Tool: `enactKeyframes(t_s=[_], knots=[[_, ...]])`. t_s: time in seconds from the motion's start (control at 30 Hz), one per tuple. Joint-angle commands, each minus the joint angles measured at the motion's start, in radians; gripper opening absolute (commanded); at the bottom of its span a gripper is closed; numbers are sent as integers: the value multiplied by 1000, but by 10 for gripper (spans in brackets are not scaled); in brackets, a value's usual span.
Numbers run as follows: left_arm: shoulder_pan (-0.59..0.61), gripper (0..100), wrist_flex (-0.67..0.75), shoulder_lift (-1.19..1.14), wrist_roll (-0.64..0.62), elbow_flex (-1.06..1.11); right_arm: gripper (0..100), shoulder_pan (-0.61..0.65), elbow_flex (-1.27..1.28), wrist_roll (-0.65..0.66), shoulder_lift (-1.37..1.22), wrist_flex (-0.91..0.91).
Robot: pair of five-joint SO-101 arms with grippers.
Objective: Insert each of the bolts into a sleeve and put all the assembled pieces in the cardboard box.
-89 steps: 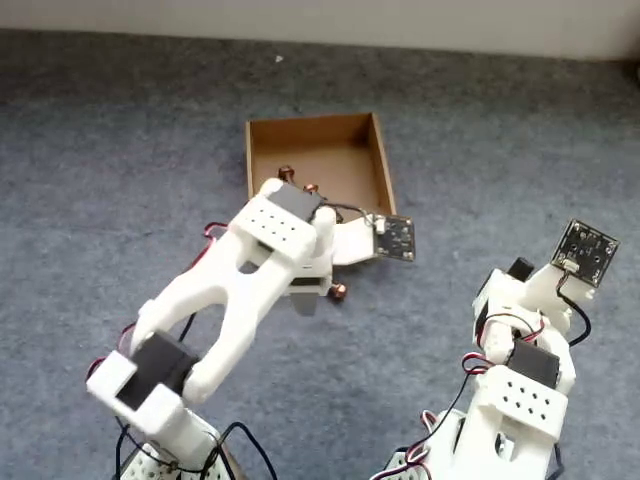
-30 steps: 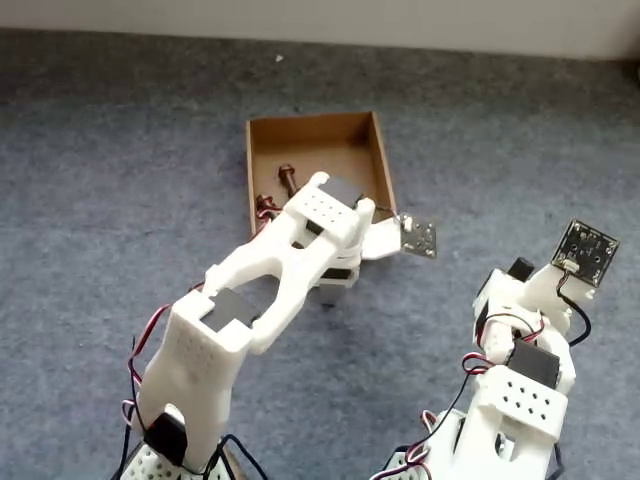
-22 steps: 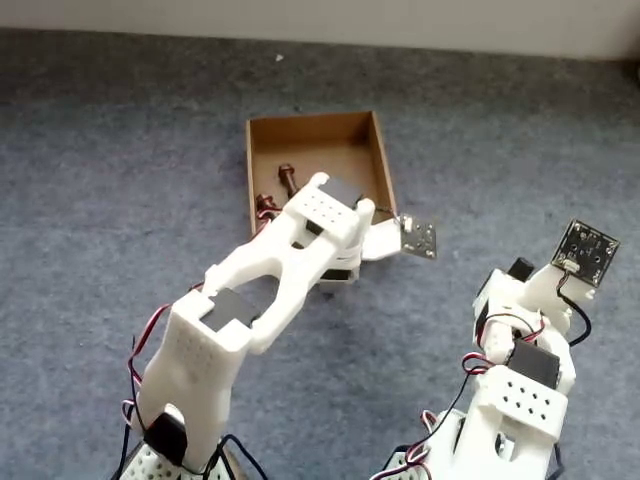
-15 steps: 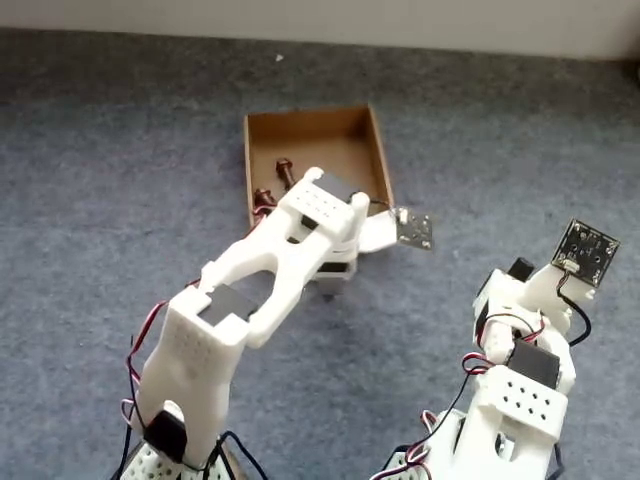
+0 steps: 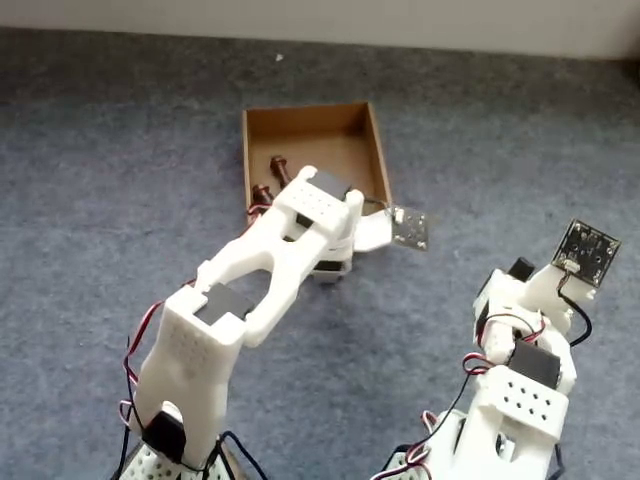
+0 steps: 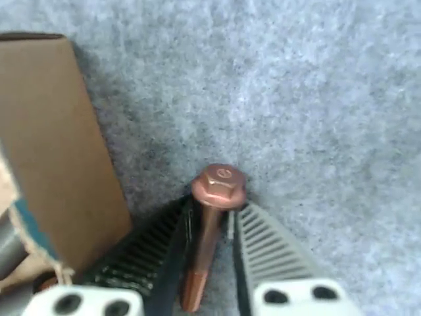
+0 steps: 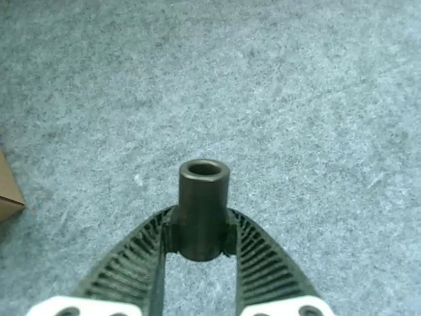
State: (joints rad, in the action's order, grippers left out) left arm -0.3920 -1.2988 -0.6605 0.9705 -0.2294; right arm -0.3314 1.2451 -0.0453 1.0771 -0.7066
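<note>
left claw (image 6: 214, 207) closing around bolt (image 6: 206, 240) | right claw (image 7: 200, 222) clamps sleeve (image 7: 204, 197) | cardboard box (image 5: 318, 140) partly arm-hidden

Left arm (image 5: 250, 300): stretched far forward from its base at the near edge, with the wrist bent down.
Left gripper (image 6: 212, 207): points downward; its two ribbed fingers (image 6: 270, 243) are closing around the shaft of a bolt (image 6: 209, 230), one from each side, and the bolt head sticks out past the tips.
Right arm (image 5: 520, 370): folded up close to its base, at the near right side.
Right gripper (image 7: 200, 220): its fingers (image 7: 131, 263) clamp a dark sleeve (image 7: 204, 204), whose open end stands out beyond the tips.
</note>
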Motion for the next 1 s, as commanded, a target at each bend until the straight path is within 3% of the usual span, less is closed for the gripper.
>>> enactKeyframes(t_s=[0.0, 0.37, 0.6, 0.97], knots=[[70, 49, 35, -1, 12, -4, 6, -2, -13, 12, 24, 24], [-53, 5, -204, 68, 0, -33, 6, -2, -13, 12, 24, 24], [-48, 5, -203, 232, -189, -31, 6, 4, -16, 12, 24, 19], [-54, 5, -161, 487, -480, 70, 6, 134, -36, 12, 65, -61]])
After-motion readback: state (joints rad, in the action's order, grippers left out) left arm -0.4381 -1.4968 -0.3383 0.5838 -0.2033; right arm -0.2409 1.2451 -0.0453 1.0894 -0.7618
